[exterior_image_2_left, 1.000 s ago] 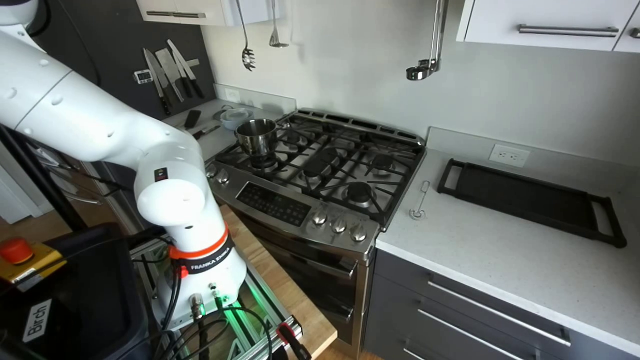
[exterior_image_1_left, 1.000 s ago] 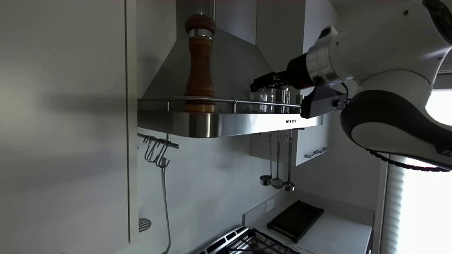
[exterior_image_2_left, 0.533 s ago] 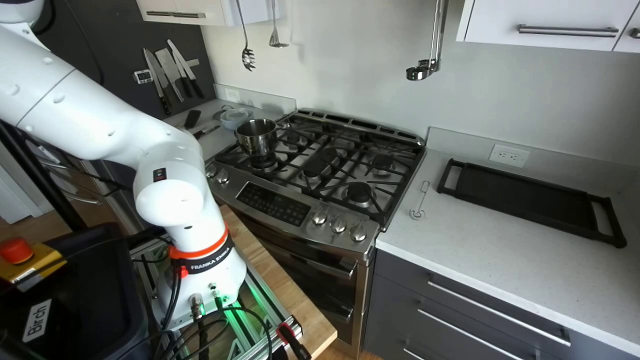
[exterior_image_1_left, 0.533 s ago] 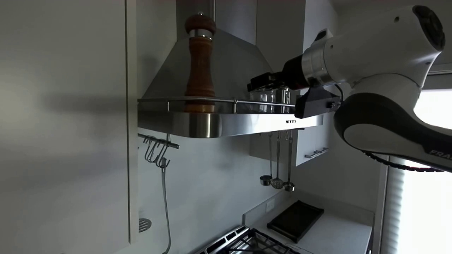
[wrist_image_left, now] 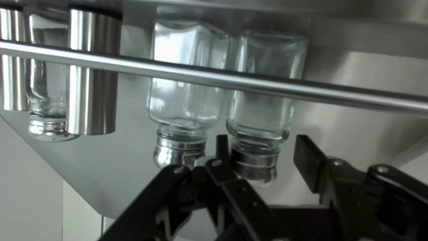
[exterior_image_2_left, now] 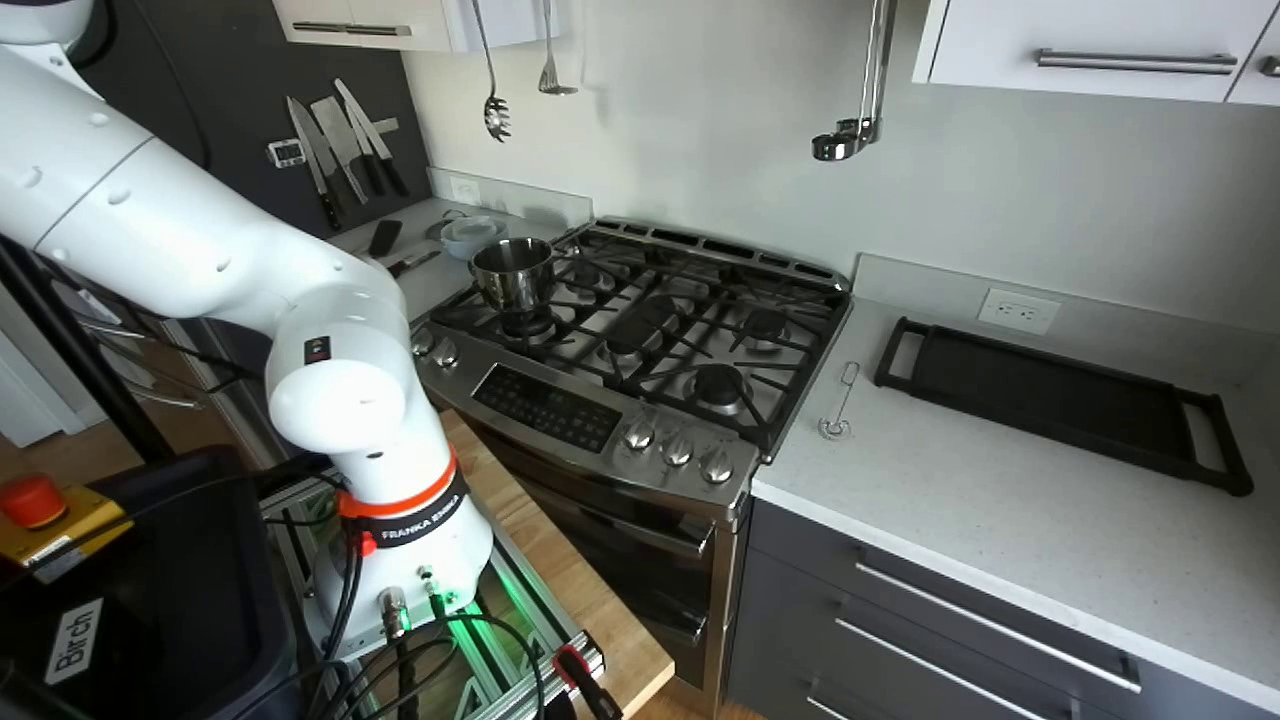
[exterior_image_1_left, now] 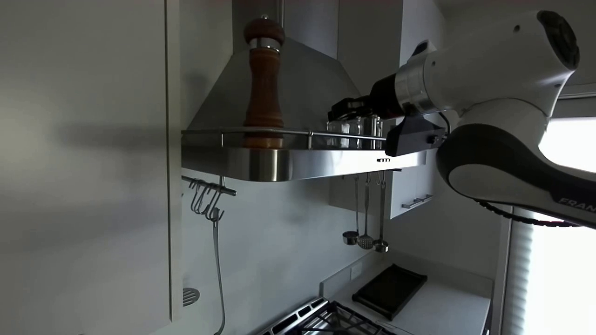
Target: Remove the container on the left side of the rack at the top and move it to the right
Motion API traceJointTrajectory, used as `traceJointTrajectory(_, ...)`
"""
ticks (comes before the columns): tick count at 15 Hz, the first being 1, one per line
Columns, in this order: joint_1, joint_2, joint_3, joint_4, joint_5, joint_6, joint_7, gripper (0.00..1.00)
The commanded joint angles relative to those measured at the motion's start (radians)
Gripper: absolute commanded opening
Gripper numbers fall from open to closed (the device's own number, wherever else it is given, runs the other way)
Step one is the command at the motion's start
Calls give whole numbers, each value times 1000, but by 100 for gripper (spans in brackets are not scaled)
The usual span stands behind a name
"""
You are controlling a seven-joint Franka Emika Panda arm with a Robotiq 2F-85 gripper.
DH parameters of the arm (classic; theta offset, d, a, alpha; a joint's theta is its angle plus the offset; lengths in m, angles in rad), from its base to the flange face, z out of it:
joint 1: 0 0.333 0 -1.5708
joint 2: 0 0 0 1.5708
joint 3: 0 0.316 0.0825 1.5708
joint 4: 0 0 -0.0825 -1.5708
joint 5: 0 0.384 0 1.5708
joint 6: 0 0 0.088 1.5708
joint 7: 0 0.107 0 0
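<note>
Container, a clear glass jar with a silver cap, stands at the end of a row on the surface, the ledge of the hood. Grey metal shows through its glass; whether anything colourless fills it cannot be told. The hand has its fingers spread, one to each side of the cap. A strip of metal shows between the cap and the outer finger; the inner finger overlaps the cap's edge, so contact there cannot be judged. Just beside is a second jar, also clear, then a steel cylinder, a third jar and another cylinder; what the cylinders hold is hidden. The rail crosses in front, below the caps. In an exterior view, a stretch of surface separates the jars from a wooden mill near the hood's corner.
</note>
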Motion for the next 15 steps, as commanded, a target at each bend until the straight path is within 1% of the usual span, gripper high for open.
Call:
traceJointTrajectory(1, -18, 12, 15, 12, -14, 21, 28, 81)
traceJointTrajectory(3, -24, 14, 18, 12, -15, 29, 33, 95)
traceJointTrajectory(4, -26, 15, 19, 12, -16, 34, 34, 96)
traceJointTrajectory(5, -29, 16, 21, 12, -16, 41, 36, 69)
traceJointTrajectory(6, -30, 17, 23, 12, -16, 46, 37, 65)
traceJointTrajectory(7, -32, 17, 24, 12, -17, 51, 37, 64)
traceJointTrajectory(8, -34, 18, 25, 11, -17, 57, 38, 59)
traceJointTrajectory(10, -38, 17, 26, 11, -16, 67, 39, 41)
traceJointTrajectory(13, -45, 16, 27, 9, -14, 79, 39, 19)
traceJointTrajectory(14, -46, 16, 28, 9, -14, 79, 39, 16)
traceJointTrajectory(15, -46, 17, 28, 8, -14, 80, 40, 16)
